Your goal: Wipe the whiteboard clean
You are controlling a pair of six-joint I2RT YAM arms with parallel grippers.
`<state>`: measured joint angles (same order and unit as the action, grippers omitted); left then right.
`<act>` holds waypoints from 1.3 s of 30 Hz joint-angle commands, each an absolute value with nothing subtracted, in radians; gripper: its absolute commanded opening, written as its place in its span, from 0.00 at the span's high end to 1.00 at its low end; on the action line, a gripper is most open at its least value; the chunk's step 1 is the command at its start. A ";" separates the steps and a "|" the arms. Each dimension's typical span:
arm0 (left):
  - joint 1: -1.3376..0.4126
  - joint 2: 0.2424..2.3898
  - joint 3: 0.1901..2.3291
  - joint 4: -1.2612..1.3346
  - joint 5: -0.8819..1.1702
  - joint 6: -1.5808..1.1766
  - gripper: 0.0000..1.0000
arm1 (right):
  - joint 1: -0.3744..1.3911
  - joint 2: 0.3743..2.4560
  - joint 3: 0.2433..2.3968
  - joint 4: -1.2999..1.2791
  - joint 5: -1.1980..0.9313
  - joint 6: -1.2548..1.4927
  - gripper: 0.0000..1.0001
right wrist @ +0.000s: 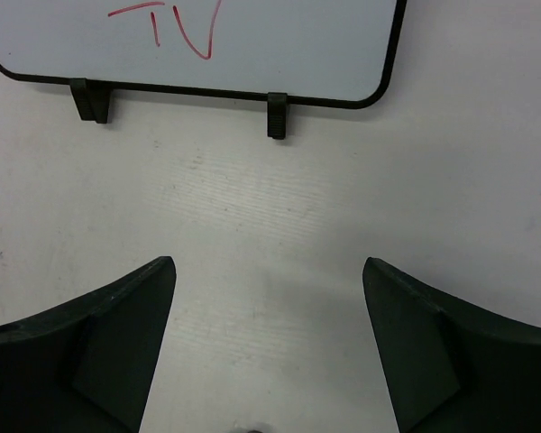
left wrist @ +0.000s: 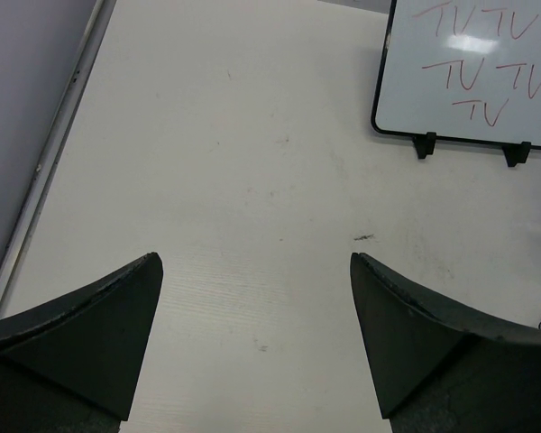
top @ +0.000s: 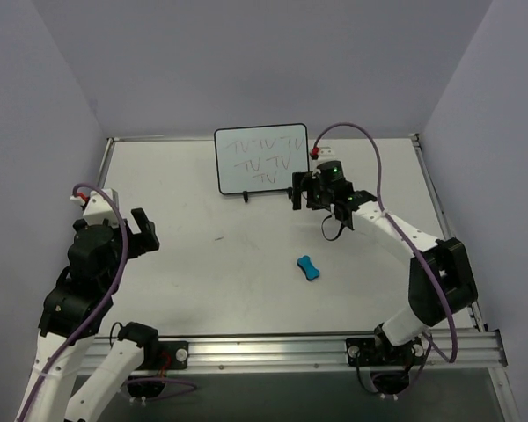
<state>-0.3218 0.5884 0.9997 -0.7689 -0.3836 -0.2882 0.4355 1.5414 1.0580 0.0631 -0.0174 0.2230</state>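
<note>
Left arm [top: 90,259] folded back, left fingers [left wrist: 90,347] wide, empty; right arm [top: 403,236] stretched toward whiteboard [top: 260,158], right fingers [right wrist: 99,347] wide, empty.

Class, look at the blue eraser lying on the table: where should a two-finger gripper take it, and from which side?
Probably the narrow waist of the blue eraser, from straight above: it lies flat and its wider ends would stop slipping.
</note>
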 commanded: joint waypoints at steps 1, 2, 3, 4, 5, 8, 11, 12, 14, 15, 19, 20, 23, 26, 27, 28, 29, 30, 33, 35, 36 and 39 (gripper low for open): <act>-0.324 0.591 0.994 -0.706 -0.351 -0.302 0.06 | 0.459 1.641 1.100 0.270 0.037 0.216 0.20; -0.324 0.592 0.994 -0.706 -0.350 -0.301 0.06 | 0.465 1.672 1.115 0.314 0.044 0.212 0.21; -0.324 0.595 0.996 -0.706 -0.347 -0.301 0.06 | 0.469 1.699 1.127 0.330 0.046 0.212 0.25; -0.325 0.597 0.996 -0.704 -0.345 -0.301 0.06 | 0.471 1.754 1.140 0.343 0.041 0.209 0.26; -0.325 0.597 0.996 -0.706 -0.344 -0.299 0.06 | 0.474 1.782 1.169 0.363 0.037 0.204 0.29; -0.324 0.594 0.993 -0.710 -0.345 -0.302 0.06 | 0.486 1.856 1.206 0.385 0.058 0.190 0.37; -0.327 0.592 0.994 -0.715 -0.351 -0.302 0.06 | 0.488 1.908 1.229 0.407 0.094 0.190 0.43; -0.327 0.591 0.994 -0.713 -0.350 -0.304 0.06 | 0.488 1.942 1.258 0.394 0.109 0.184 0.45; -0.327 0.591 0.994 -0.712 -0.354 -0.304 0.06 | 0.488 1.973 1.282 0.374 0.109 0.178 0.46; -0.327 0.591 0.993 -0.710 -0.353 -0.304 0.06 | 0.489 1.994 1.293 0.371 0.112 0.173 0.46; -0.327 0.595 0.991 -0.707 -0.354 -0.301 0.06 | 0.485 2.025 1.302 0.368 0.118 0.173 0.52; -0.327 0.597 0.991 -0.707 -0.354 -0.301 0.06 | 0.486 2.031 1.302 0.370 0.118 0.175 0.53; -0.327 0.600 0.989 -0.704 -0.353 -0.301 0.06 | 0.486 2.045 1.305 0.368 0.126 0.179 0.55; -0.327 0.598 0.989 -0.704 -0.354 -0.301 0.06 | 0.486 2.065 1.308 0.374 0.140 0.183 0.60; -0.327 0.598 0.989 -0.704 -0.353 -0.301 0.06 | 0.486 2.072 1.312 0.373 0.143 0.186 0.61; -0.325 0.598 0.989 -0.704 -0.353 -0.301 0.06 | 0.488 2.078 1.316 0.374 0.144 0.186 0.61; -0.325 0.597 0.989 -0.704 -0.353 -0.301 0.06 | 0.488 2.095 1.322 0.376 0.140 0.184 0.62; -0.327 0.597 0.988 -0.704 -0.353 -0.299 0.06 | 0.486 2.105 1.327 0.376 0.140 0.184 0.63; -0.325 0.597 0.989 -0.706 -0.354 -0.298 0.06 | 0.485 2.123 1.339 0.383 0.141 0.181 0.66; -0.327 0.597 0.988 -0.704 -0.354 -0.298 0.06 | 0.486 2.126 1.339 0.394 0.143 0.178 0.69; -0.327 0.598 0.988 -0.704 -0.351 -0.298 0.06 | 0.485 2.132 1.345 0.394 0.144 0.172 0.71; -0.327 0.600 0.988 -0.703 -0.351 -0.298 0.06 | 0.485 2.146 1.361 0.393 0.150 0.161 0.81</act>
